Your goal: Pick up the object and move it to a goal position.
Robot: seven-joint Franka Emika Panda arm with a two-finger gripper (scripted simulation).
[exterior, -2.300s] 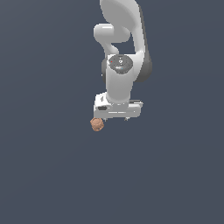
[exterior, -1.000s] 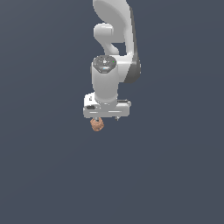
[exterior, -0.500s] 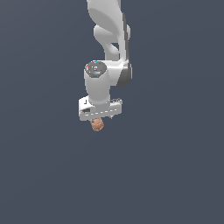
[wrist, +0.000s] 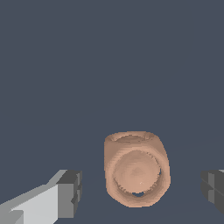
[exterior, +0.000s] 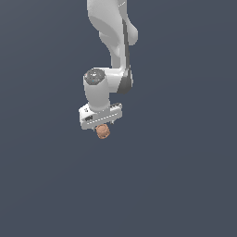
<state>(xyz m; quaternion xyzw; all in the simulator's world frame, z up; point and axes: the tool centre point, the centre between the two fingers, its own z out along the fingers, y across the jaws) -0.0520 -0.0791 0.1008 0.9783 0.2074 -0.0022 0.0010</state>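
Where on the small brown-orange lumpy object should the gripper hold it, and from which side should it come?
Grip the brown-orange object across its two rounded outer flanks, coming straight down. The gripper is open, one finger on each side with gaps, so closing should pinch those flanks, not the hollowed face.

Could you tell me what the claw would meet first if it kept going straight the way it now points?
Most likely the brown-orange ball: in the wrist view it sits between the open claw fingers, apart from both. How far ahead is unclear.

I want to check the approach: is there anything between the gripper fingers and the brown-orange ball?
Nothing visible. In the wrist view the ball sits in the gap between the two fingers, with only bare floor showing on each side. The gripper is open.
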